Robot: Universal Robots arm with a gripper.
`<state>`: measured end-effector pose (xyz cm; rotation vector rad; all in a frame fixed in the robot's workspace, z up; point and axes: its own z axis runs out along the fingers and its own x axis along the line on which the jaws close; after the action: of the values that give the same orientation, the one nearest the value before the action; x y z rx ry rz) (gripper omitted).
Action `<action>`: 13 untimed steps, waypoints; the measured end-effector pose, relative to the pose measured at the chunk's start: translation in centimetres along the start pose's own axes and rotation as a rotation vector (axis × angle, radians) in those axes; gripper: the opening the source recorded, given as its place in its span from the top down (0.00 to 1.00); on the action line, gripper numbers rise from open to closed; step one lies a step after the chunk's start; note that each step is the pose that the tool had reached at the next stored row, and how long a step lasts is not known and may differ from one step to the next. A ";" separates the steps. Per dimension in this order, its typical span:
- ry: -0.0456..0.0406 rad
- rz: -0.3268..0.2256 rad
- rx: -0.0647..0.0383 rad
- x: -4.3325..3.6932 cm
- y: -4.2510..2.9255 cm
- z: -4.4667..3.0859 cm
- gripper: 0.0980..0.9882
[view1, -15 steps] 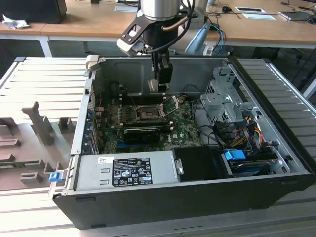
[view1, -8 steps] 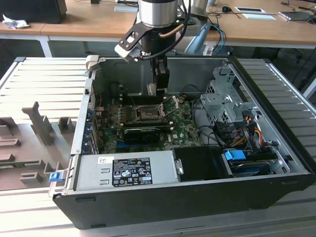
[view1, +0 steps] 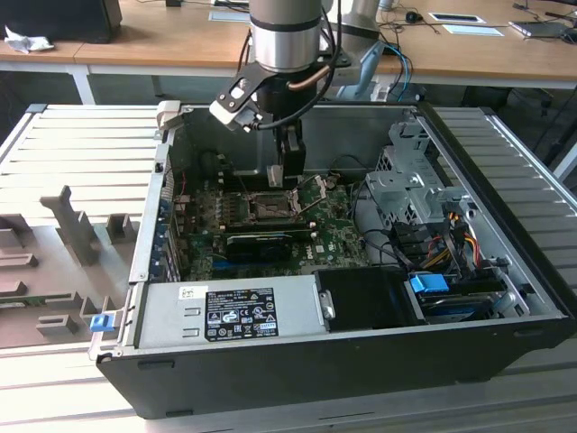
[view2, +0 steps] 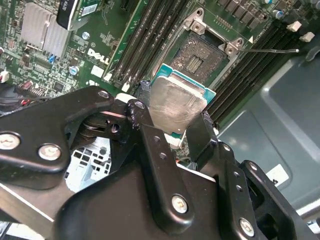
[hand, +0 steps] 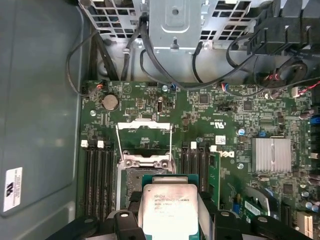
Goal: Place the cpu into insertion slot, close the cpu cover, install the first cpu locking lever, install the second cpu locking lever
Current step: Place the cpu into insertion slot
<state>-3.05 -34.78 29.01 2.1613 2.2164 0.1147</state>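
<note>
My gripper point(view2: 173, 116) is shut on the cpu point(view2: 179, 102), a small square chip with a silvery top and green edge, held by two opposite sides between the black fingers point(view2: 146, 120). The chip hangs just above the motherboard, beside the insertion slot point(view2: 200, 56), a dark square socket with a metal rim that lies bare. In the first wrist view the cpu point(hand: 167, 202) partly covers the insertion slot point(hand: 145, 169). The cpu cover point(hand: 145, 125) stands swung open beside the socket, with a thin locking lever point(hand: 171, 142) raised at each side. In the exterior view the gripper point(view1: 288, 173) hangs inside the case over the slot point(view1: 269, 207).
Long black memory slots point(hand: 97, 175) flank the socket on both sides. A finned heat sink point(hand: 271, 154) and a long black card point(view1: 261, 244) sit on the board. The case wall point(hand: 40, 100), drive cage point(view1: 410, 189), cables point(view1: 433, 244) and power supply point(view1: 230, 311) surround the work area.
</note>
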 end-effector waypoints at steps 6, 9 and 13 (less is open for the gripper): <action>0.0000 0.000 0.000 -0.02 -0.15 1.03 0.52; -0.0001 0.000 0.000 -0.02 -0.28 1.48 0.52; 0.0001 0.000 0.000 0.04 -0.77 2.96 0.52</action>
<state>-3.57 -34.69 26.00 2.1609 2.2170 0.1149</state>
